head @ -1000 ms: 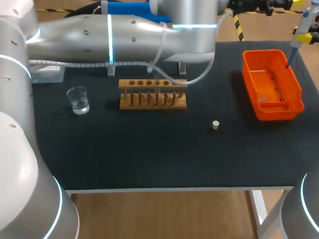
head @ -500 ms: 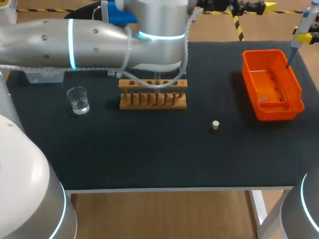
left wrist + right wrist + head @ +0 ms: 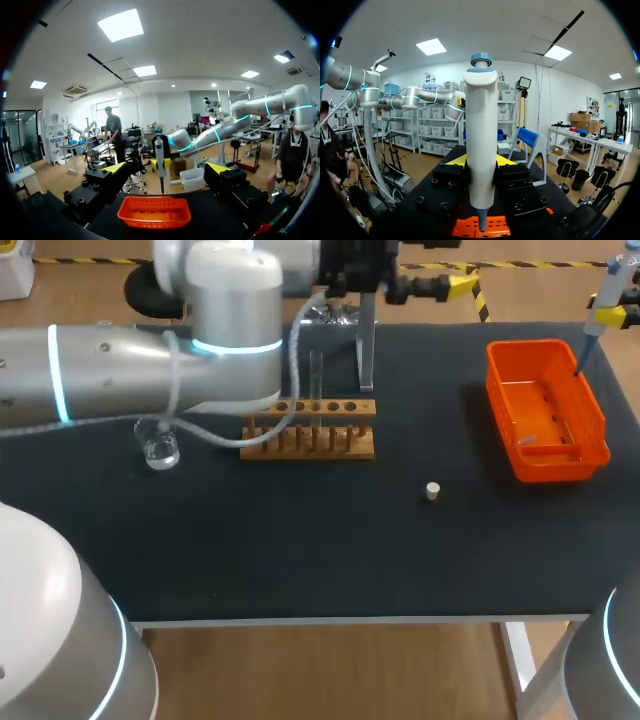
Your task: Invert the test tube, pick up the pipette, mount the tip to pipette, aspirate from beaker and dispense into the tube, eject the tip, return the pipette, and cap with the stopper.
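1. Right end effector (image 3: 481, 162): both fingers are clamped on the body of the pipette (image 3: 480, 135) from two sides. The pipette's long axis is vertical, plunger up, nozzle down.
2. The nozzle end hangs over the orange bin (image 3: 548, 468), well off to the right-arm side of the rack (image 3: 307, 440). The head view shows a thin dark point at its lower end. It looks like a mounted tip, but I can't confirm that.
3. Left end effector (image 3: 166, 169): fingers are spread with nothing between them. It sits behind the rack near the far edge and faces the bin.
4. Test tube (image 3: 316, 375): upright in one of the rack's middle holes, touched by neither end effector. I can't tell whether it holds liquid.
5. Stand (image 3: 366, 340): metal, just behind the rack. It's probably where the pipette is parked.
6. Stopper (image 3: 432, 491): on the tabletop (image 3: 300, 560) in front of the rack, toward the bin side, apart from everything else.
7. Beaker (image 3: 158, 445): on the left-arm side of the rack with clear liquid in it. The left arm (image 3: 120, 370) runs above that side.
8. A small pale piece (image 3: 528, 440) lies in the bin, too small to identify.
9. Key relation, my read: if the tip is on, the next target is the beaker.
   - The beaker is on the opposite side of the rack from the pipette, so the right arm must cross the rack and tube with the pipette kept vertical.
   - The left arm is nearer the beaker but holds nothing, and it lies along that route, so I'd watch clearance there.
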You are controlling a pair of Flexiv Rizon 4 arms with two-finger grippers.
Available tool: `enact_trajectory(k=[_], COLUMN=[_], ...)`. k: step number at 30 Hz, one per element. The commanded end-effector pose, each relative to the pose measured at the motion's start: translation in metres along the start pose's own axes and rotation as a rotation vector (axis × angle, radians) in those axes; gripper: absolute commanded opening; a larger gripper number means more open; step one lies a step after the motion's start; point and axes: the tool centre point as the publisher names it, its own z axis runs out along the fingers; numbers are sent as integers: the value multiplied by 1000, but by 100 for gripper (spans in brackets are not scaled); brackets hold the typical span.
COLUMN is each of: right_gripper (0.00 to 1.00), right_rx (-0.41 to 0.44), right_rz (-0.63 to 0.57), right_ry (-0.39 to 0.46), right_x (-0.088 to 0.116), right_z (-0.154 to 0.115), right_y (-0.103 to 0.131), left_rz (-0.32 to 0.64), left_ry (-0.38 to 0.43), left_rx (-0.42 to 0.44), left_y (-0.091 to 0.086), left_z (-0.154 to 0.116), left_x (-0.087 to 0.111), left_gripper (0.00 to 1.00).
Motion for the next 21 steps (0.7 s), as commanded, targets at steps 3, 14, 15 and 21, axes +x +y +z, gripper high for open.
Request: enact_trajectory(k=[3, 14, 15, 21], right_gripper=[0, 0, 0, 0], right_rx=[5, 5, 5, 5], right_rz=[0, 0, 0, 0], right_ry=[-2, -2, -2, -2], right_x=[1, 1, 1, 1], right_z=[1, 1, 1, 1], right_y=[2, 2, 2, 2], left_rz=[-32, -53, -57, -80], left_ry=[-44, -56, -54, -55], left_rx=[33, 46, 43, 36], left_y=[21, 37, 38, 40], left_z=[-61, -101, -103, -114], left_x=[19, 28, 28, 29], left_gripper=[100, 100, 100, 100])
